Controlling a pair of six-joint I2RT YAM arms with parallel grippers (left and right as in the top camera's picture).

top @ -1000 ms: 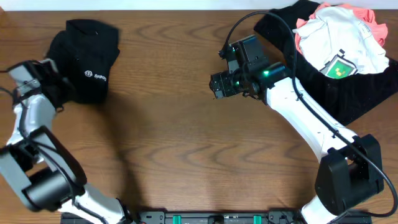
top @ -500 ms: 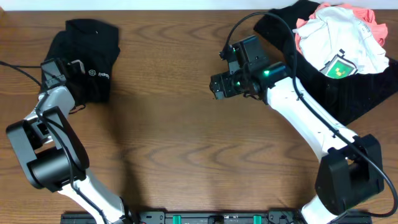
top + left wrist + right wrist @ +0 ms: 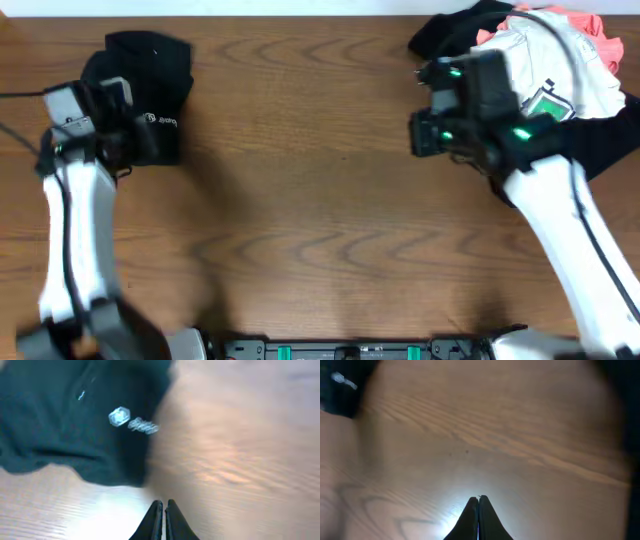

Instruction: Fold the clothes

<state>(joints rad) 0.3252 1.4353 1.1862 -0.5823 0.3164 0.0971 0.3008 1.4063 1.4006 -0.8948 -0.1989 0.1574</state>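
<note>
From above, a folded black garment point(image 3: 150, 70) lies far left on the table point(image 3: 300, 220), a clothes pile point(image 3: 560, 60) far right. Left wrist: the left gripper point(image 3: 163, 512) is pinched closed, empty, near the black garment. Right wrist: the right gripper point(image 3: 478, 510) is closed, empty, over bare wood.

The black folded garment point(image 3: 140, 75) carries a small white logo point(image 3: 131, 420) near its lower edge: a hexagon badge with a short word beside it, too blurred to read; well apart from that garment, a white garment point(image 3: 590, 70) bears a green patch point(image 3: 545, 103), its marks likewise illegible.
</note>
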